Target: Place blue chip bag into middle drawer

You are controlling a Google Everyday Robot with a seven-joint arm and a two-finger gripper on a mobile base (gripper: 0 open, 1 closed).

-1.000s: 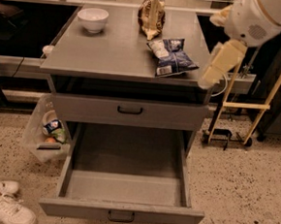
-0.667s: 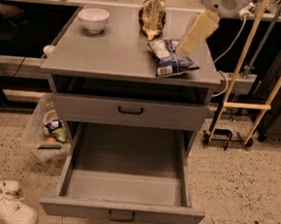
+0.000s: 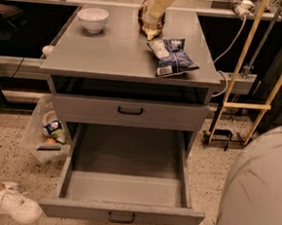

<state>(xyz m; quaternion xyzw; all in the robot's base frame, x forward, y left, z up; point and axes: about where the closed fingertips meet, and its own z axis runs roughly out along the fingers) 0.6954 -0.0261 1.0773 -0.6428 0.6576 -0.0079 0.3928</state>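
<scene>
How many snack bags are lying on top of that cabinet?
2. The blue chip bag lies near the right front edge; a tan-and-brown snack bag sits at the back, partly hidden by the gripper.

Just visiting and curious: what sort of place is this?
Probably a lab or workshop: grey metal drawer cabinet, loose cables behind, speckled hard floor. The gripper hangs over the cabinet's back, at the tan snack bag.

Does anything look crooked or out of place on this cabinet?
Nothing damaged or spilled. The blue chip bag lies crooked near the top's right edge, and the middle drawer stands open, empty. The pincer is at the back, by the brown snack bag.
</scene>
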